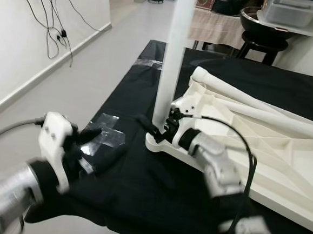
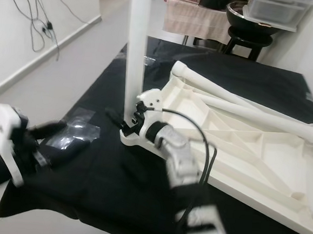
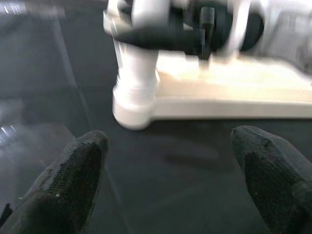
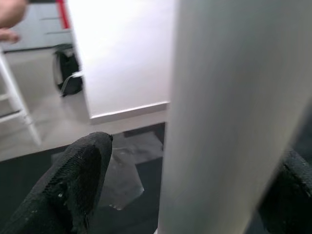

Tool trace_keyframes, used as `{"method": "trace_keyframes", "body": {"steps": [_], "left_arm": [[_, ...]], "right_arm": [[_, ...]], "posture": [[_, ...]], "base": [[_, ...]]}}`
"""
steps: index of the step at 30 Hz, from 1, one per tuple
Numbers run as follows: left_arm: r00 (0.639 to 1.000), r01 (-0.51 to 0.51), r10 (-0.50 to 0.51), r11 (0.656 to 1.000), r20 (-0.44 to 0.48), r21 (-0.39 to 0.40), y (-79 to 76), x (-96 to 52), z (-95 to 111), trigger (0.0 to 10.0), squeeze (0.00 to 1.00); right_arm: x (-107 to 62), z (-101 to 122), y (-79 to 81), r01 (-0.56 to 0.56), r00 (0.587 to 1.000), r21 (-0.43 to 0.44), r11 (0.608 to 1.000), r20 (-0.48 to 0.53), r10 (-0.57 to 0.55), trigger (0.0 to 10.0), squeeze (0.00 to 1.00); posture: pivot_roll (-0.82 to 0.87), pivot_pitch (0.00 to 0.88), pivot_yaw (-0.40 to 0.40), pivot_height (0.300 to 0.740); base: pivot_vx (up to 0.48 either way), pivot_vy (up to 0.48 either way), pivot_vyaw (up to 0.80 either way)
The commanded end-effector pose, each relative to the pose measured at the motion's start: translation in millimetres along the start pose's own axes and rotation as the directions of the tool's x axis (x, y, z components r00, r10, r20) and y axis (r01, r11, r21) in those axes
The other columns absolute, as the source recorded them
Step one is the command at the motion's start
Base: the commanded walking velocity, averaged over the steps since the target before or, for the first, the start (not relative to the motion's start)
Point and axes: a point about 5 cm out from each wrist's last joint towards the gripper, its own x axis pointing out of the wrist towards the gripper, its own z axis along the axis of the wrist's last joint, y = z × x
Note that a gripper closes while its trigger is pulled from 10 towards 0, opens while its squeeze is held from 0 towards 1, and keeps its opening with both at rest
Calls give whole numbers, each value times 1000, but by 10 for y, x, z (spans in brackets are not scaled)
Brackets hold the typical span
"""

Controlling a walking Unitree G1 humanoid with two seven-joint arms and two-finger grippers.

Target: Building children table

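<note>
The white children's table top (image 1: 261,158) lies upside down on a black cloth (image 1: 139,202). One white leg (image 1: 175,53) stands upright in its near-left corner socket (image 3: 134,97). Two more white legs (image 1: 245,97) lie across the underside. My right gripper (image 1: 157,127) is at the base of the upright leg. Its fingers (image 4: 73,185) sit on either side of the leg, and a gap shows on one side. My left gripper (image 1: 103,145) hovers open and empty over the cloth, left of the corner, pointing at the socket.
Clear tape patches (image 1: 109,132) are stuck to the cloth near my left gripper. Cables (image 1: 54,33) hang on the left wall. At the back stand a black stool (image 1: 262,47) and a clear plastic box (image 1: 295,11). Open floor (image 1: 95,63) lies to the left.
</note>
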Motion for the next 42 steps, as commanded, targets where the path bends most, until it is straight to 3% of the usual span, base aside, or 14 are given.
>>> {"method": "trace_keyframes", "body": {"steps": [1,2,3,4,5,23,26,28,29,34,39,40,41,42], "left_arm": [[1000,-27,26,998,12,60,-66,16,-39,10000,0],[999,-36,36,996,3,76,-87,22,-80,10000,0],[998,-68,67,995,12,79,-88,29,-123,2588,0],[996,-90,89,993,20,79,-88,33,-151,2588,0],[994,-107,105,991,28,83,-70,36,-153,0,0],[996,-76,67,985,65,154,-161,87,-239,0,0],[995,-76,65,984,74,159,-177,82,-227,0,0],[995,-75,62,982,83,171,-180,76,-216,0,0],[994,-75,61,981,87,176,-173,79,-209,0,0],[994,-71,54,980,91,186,-154,99,-197,0,0],[995,-60,43,979,92,194,-133,139,-206,0,0],[995,-61,43,979,93,194,-128,148,-209,0,0],[995,-61,44,979,93,194,-125,153,-212,0,0],[995,-61,44,979,93,194,-125,153,-212,0,0]], "right_arm": [[61,-61,35,-74,997,32,997,-4,74,10000,0],[70,-62,14,-78,997,45,996,0,78,10000,0],[88,-69,-11,-74,997,66,995,9,74,7020,0],[100,-74,-26,-73,997,79,994,15,72,7020,0],[112,-90,-29,-77,997,83,994,13,76,0,0],[-110,-149,-265,-123,991,17,992,-58,124,0,0],[-245,-283,-162,1,993,14,1000,-116,0,0,0],[-357,-492,37,581,806,66,811,-188,-562,0,0],[-404,-626,354,640,760,132,757,-251,-600,0,0],[-407,-686,748,598,795,217,772,-284,-536,0,0],[-382,-634,569,585,796,116,803,-270,-541,0,0],[-353,-598,545,564,815,140,813,-253,-522,10000,0],[-331,-573,540,551,827,164,818,-240,-509,10000,780],[-331,-573,540,551,827,164,818,-240,-509,10000,780]], "posture": [[100,60,-95,740],[100,60,-95,740],[97,55,-95,740],[97,55,-95,740],[99,51,-94,740],[55,62,-90,740],[35,76,-101,740],[24,94,-106,740],[18,110,-95,740],[-6,108,-64,740],[8,94,-77,740],[5,95,-75,740],[5,95,-75,740],[5,95,-75,740]], "base": [[0,0,0],[0,0,0],[0,0,0],[0,0,0],[0,0,0],[0,0,0],[0,0,0],[0,0,0],[0,0,0],[0,0,0],[0,0,0],[0,0,0],[0,0,0],[0,0,0]]}}
